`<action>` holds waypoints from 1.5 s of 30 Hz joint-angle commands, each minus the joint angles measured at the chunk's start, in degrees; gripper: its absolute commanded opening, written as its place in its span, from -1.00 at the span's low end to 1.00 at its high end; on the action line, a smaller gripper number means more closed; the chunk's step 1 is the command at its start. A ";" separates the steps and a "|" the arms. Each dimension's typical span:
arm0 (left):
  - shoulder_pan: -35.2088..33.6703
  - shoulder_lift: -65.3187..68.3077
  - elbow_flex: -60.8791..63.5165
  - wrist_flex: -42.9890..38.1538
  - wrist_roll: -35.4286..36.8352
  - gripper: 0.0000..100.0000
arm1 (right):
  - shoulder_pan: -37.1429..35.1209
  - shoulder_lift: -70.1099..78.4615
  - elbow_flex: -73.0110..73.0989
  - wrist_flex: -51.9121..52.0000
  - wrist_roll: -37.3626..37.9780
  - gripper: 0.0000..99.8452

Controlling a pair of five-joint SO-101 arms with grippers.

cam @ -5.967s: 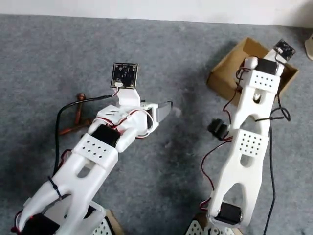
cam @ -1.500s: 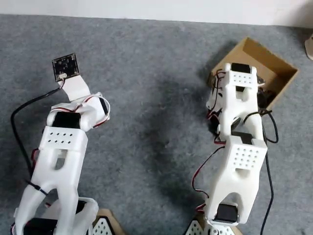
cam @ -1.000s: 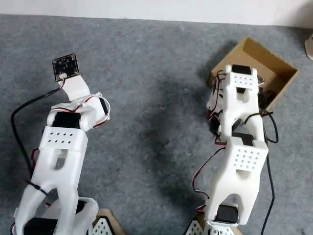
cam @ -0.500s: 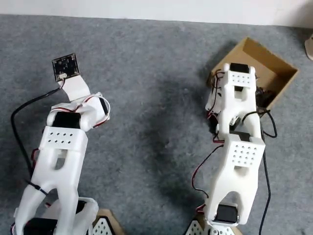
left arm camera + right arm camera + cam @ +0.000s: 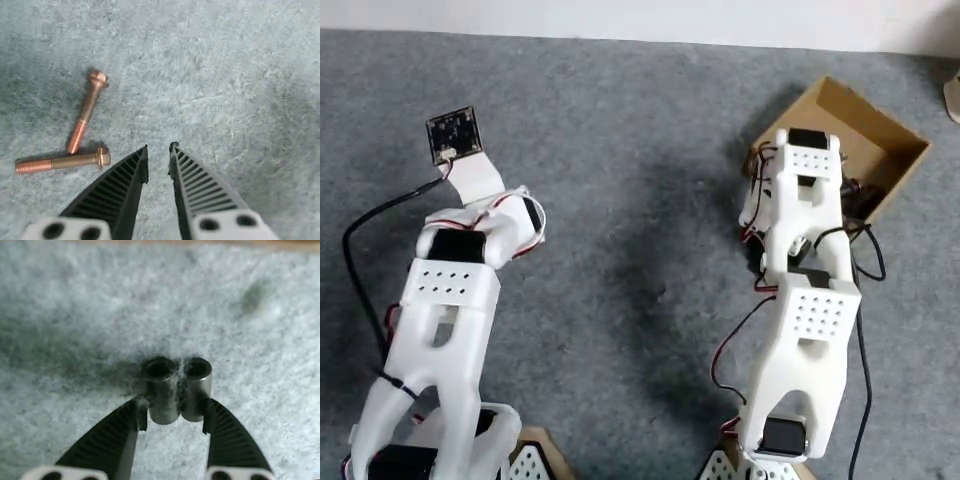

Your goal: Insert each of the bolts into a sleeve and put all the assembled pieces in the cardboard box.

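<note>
Both arms had been moved out over the work. Near two loose bolts (image 5: 87, 112) the left gripper (image 5: 158, 147) was held empty, fingers slightly spread; the right gripper (image 5: 174, 415) had its fingers spread around two upright sleeves (image 5: 161, 390). Insertion and loading into the cardboard box (image 5: 880, 130) were judged outstanding.

Side by side, the left arm (image 5: 448, 300) and right arm (image 5: 812, 320) are white plastic shells with dotted hole patterns, black motors and red, white and black cables. A black circuit board (image 5: 454, 137) tops the left arm's white bracket. The left gripper (image 5: 159, 146) and right gripper (image 5: 174, 414) have black ribbed fingers (image 5: 125, 185).
</note>
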 commanded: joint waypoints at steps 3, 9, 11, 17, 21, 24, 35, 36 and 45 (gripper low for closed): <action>-0.66 -0.31 4.70 -11.43 0.26 -0.84 | -1.89 1.10 -6.55 3.21 1.41 -0.74; -0.75 -0.48 5.67 -13.01 0.26 -0.84 | -2.15 1.10 -8.13 3.30 1.41 -0.74; -0.75 -0.48 5.67 -13.01 0.26 -0.84 | -2.24 0.92 -8.40 3.21 1.41 -0.74; -0.75 -0.48 5.67 -13.01 0.26 -0.84 | -2.51 0.40 -13.93 3.30 1.41 -0.74; -0.75 -0.48 5.67 -13.01 0.26 -0.84 | -2.59 0.84 -14.90 3.12 1.41 -0.74; -0.75 -0.48 5.67 -13.10 0.26 -0.84 | -2.59 0.84 -14.73 3.12 1.41 -0.74; -0.75 -0.40 5.67 -13.19 0.26 -0.84 | -1.19 6.02 -9.98 1.10 1.23 -0.74; -0.75 -0.40 5.67 -13.19 0.26 -0.84 | -0.75 7.43 -10.15 1.10 1.32 -0.74; -0.75 -0.40 5.67 -13.10 0.26 -0.84 | 1.63 7.34 -17.10 3.65 1.05 -0.74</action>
